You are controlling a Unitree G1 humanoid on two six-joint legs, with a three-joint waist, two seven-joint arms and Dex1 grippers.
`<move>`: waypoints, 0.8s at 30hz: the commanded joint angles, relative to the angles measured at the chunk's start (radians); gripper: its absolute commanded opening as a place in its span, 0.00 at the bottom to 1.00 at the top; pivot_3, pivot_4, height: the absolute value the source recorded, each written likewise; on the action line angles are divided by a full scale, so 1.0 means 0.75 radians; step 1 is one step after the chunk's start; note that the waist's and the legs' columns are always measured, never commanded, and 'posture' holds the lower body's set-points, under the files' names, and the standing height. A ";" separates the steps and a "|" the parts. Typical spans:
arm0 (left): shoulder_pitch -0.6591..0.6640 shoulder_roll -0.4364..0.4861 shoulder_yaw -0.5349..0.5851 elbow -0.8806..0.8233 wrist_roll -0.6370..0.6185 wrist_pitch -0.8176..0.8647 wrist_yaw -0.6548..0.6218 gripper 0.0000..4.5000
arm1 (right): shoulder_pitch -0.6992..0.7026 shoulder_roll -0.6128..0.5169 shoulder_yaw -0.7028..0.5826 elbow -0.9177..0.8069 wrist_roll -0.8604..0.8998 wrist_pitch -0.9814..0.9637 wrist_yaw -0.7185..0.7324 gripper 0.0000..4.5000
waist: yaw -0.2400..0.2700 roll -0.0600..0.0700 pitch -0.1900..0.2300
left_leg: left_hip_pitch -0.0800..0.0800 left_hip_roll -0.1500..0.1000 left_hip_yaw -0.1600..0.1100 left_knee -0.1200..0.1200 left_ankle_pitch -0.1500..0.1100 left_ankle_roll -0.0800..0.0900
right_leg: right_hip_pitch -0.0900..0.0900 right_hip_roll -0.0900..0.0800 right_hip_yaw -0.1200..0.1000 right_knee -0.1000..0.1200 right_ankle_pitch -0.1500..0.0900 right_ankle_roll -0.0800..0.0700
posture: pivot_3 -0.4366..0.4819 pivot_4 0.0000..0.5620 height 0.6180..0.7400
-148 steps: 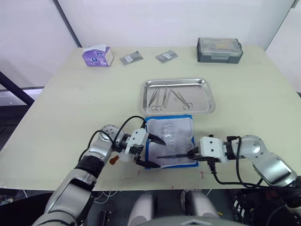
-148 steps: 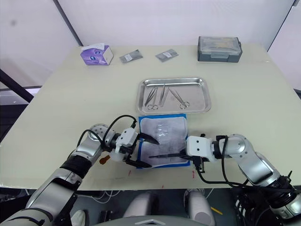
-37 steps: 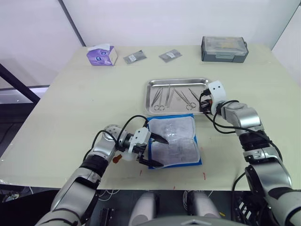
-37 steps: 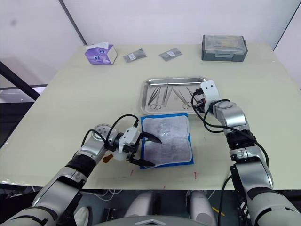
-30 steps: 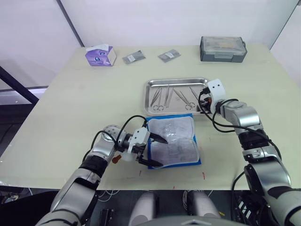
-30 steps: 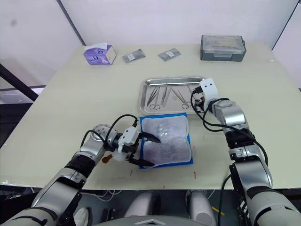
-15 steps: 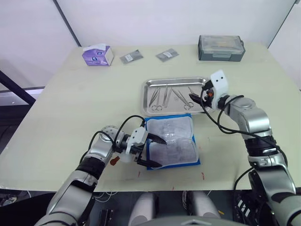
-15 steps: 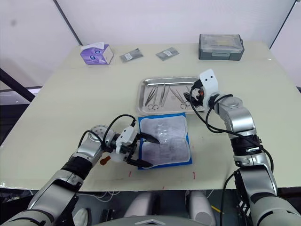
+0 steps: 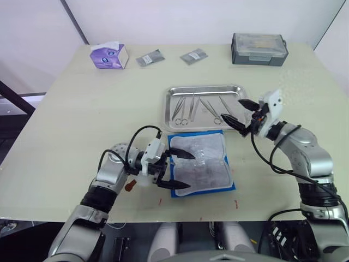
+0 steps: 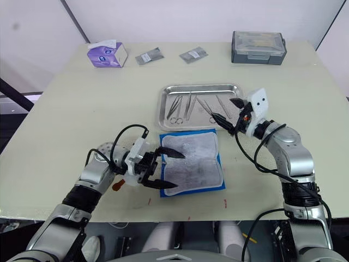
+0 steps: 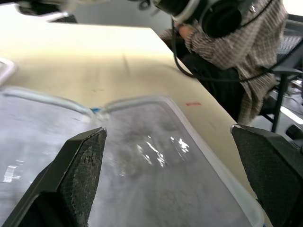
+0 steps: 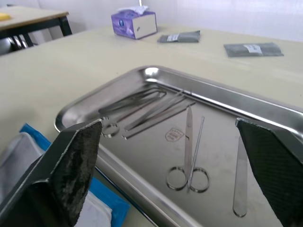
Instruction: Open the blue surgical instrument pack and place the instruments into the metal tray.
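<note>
my two fingers [image 12: 71,175] stand wide apart over the metal tray [image 12: 265,106], where the instruments [image 12: 189,146] lie flat; the blue surgical instrument pack [image 12: 102,196] lies just beside its rim.

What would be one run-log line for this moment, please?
pack: open on table | instruments: in metal tray | left gripper: open over pack | right gripper: open, empty, over tray edge

Bare desk [image 9: 92,109] lies wide on the robot's left — between metal tray [image 9: 240,126] and blue surgical instrument pack [image 9: 228,188] only a narrow strip.
</note>
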 commanded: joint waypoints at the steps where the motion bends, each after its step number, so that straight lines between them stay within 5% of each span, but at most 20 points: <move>1: 0.013 0.028 0.115 -0.113 -0.067 0.070 0.061 1.00 | 0.060 -0.034 -0.084 -0.101 0.088 -0.041 0.048 0.99 | 0.002 -0.002 0.003 | -0.001 0.000 0.000 0.000 0.000 0.000 | 0.000 0.000 0.000 0.000 0.000 0.000 | 0.48 0.27 0.95; 9: 0.042 0.033 0.243 -0.220 -0.099 0.183 0.202 1.00 | 0.163 -0.083 -0.131 -0.147 0.119 -0.115 0.070 0.99 | 0.002 -0.002 0.006 | -0.012 -0.001 -0.006 0.010 0.000 0.000 | -0.004 -0.002 -0.007 0.001 0.001 0.001 | 0.48 0.27 0.95; 15: 0.308 0.166 0.608 -0.387 -0.160 0.303 0.496 1.00 | 0.572 -0.213 -0.329 -0.221 0.241 -0.203 0.290 0.99 | 0.009 -0.002 0.009 | -0.014 0.000 -0.013 0.011 0.000 0.000 | -0.005 -0.001 -0.009 0.003 0.000 0.000 | 0.48 0.27 0.95; 24: 0.740 0.195 0.855 -0.519 -0.120 0.306 0.644 1.00 | 0.926 -0.245 -0.486 -0.157 0.274 -0.341 0.437 0.99 | 0.013 -0.004 0.011 | -0.004 0.001 -0.008 0.014 0.000 -0.001 | 0.002 -0.006 -0.005 0.009 0.001 0.002 | 0.48 0.27 0.95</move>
